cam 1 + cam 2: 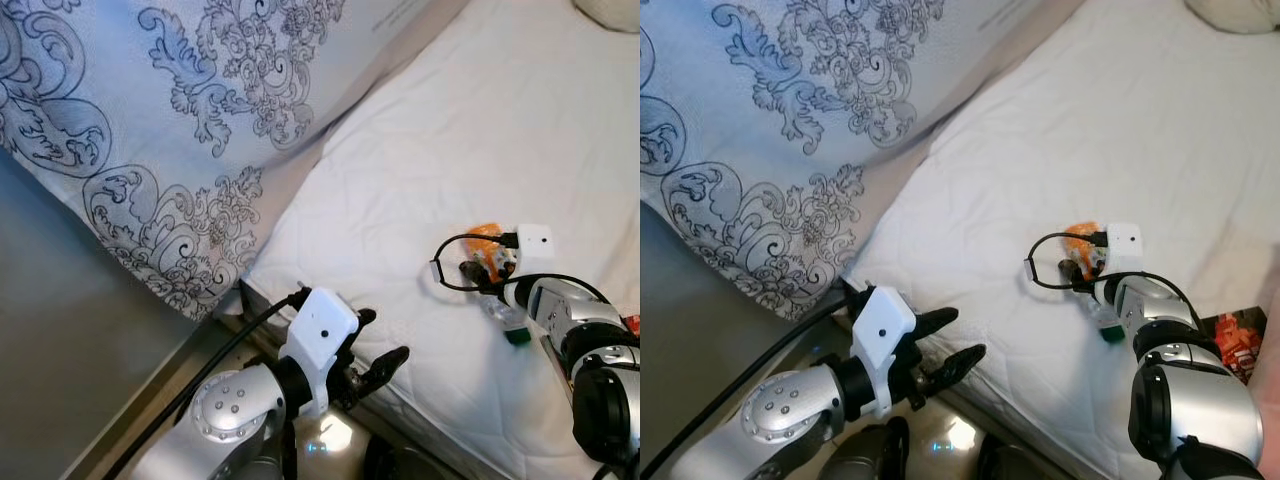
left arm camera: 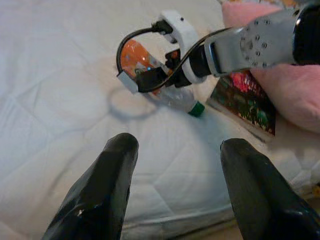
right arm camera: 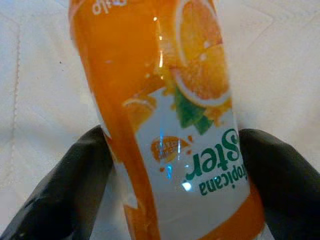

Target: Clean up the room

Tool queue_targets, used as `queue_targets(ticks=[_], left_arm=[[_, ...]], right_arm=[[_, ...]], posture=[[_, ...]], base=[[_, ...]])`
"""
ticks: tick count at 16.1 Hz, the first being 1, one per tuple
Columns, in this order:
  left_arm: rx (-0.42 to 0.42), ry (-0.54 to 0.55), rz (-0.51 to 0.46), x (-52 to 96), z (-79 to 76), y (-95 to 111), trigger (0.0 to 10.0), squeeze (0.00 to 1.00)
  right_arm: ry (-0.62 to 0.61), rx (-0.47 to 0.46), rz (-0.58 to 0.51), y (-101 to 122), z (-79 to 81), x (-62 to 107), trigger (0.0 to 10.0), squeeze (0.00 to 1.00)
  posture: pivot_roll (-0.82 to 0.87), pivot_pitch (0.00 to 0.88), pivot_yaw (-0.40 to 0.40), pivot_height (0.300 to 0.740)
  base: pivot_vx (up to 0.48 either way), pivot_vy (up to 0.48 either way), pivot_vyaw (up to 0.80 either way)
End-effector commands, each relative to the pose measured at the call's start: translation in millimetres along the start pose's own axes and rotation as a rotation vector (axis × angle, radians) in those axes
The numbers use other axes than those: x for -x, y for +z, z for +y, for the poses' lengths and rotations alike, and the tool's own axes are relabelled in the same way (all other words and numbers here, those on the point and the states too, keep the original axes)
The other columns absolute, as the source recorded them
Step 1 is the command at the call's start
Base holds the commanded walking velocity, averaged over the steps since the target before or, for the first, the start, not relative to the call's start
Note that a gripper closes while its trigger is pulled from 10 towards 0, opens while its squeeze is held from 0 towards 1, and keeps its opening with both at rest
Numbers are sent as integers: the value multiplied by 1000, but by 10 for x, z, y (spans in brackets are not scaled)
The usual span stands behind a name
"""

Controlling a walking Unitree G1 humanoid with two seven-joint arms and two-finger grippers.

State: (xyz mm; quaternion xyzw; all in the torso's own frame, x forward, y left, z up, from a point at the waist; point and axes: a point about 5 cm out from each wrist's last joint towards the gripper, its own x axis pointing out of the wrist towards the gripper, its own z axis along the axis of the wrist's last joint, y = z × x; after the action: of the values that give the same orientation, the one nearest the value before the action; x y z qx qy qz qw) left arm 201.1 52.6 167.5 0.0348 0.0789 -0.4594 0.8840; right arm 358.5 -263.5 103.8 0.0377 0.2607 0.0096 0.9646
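Bottle (image 3: pixel 170 125) of orange juice lies on its side on the white bed (image 1: pixel 480 130), near the edge closest to me, green cap (image 2: pixel 197 108) pointing back toward my body. My right gripper (image 2: pixel 165 80) is down over it, one black finger (image 3: pixel 65 185) on each side of the labelled barrel; the pads sit right against the plastic, though I cannot tell if they are squeezing yet, so I call them closed around it rather than firmly clamped.

I judge it a light, thin-walled plastic bottle, with clear plastic toward the cap, so perhaps partly drained. The glossy label looks slick and the round body could roll or twist between my fingers. Holding across the middle of the barrel, as now, seems best; too hard a squeeze would dent it.

Just beside the bottle, toward my right, a red and green booklet (image 2: pixel 245 102) lies flat, with a pink cushion (image 2: pixel 280 95) past it. My left gripper (image 1: pixel 375 365) hangs at the mattress edge, fingers spread apart and empty. A patterned duvet (image 1: pixel 170 130) is bunched on the left.
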Motion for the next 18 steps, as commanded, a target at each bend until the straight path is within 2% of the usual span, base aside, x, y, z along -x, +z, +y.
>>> queue_targets(ticks=[1,4,6,8,10,11,12,13,14,15,16,17,18], left_arm=[[0,-16,4,6,-33,8,10000,0],[1,16,20,-12,80,-24,10000,0],[5,28,19,-46,129,-35,10000,0],[-9,25,28,-154,176,-105,10000,0],[-34,24,35,-205,215,-160,10000,0],[-44,44,39,-225,268,-194,10000,0],[-37,134,22,-276,484,-311,10000,0],[-13,155,10,-284,532,-335,10000,0],[-3,217,-13,-301,644,-367,10000,0],[18,294,-44,-311,780,-373,10000,0],[11,385,-74,-307,921,-359,10000,0],[-4,424,-100,-300,984,-335,10000,0],[-21,478,-160,-290,1083,-274,10000,0]], right_arm=[[34,-48,91,-254,87,-30,0,0],[54,-65,59,-163,168,-57,0,0],[40,-82,39,-118,147,-52,0,0],[29,-85,5,-35,122,-44,0,0],[-15,-125,-75,115,50,-19,0,0],[-18,-119,-118,202,43,-9,0,0],[-72,-80,-290,504,18,42,0,0],[-97,-92,-365,608,5,72,0,0],[-138,-103,-529,791,0,151,0,0],[-224,-59,-736,924,-2,303,0,0],[-374,28,-923,896,-4,525,0,0],[-501,84,-972,786,-24,659,0,0],[-513,118,-952,481,89,704,10000,0]], posture=[[499,340,22,740],[490,300,13,740],[468,278,12,740],[430,220,-11,740],[423,189,-23,740],[407,140,-23,740],[352,42,-27,740],[342,15,-27,740],[315,0,-30,740],[282,0,-31,740],[263,0,-36,740],[251,0,-43,740],[239,0,-50,740]], base=[[0,0,0],[0,0,0],[0,0,0],[0,0,0],[0,0,0],[0,0,0],[0,0,0],[0,0,0],[0,0,0],[0,0,0],[0,0,0],[0,0,0],[0,0,0]])
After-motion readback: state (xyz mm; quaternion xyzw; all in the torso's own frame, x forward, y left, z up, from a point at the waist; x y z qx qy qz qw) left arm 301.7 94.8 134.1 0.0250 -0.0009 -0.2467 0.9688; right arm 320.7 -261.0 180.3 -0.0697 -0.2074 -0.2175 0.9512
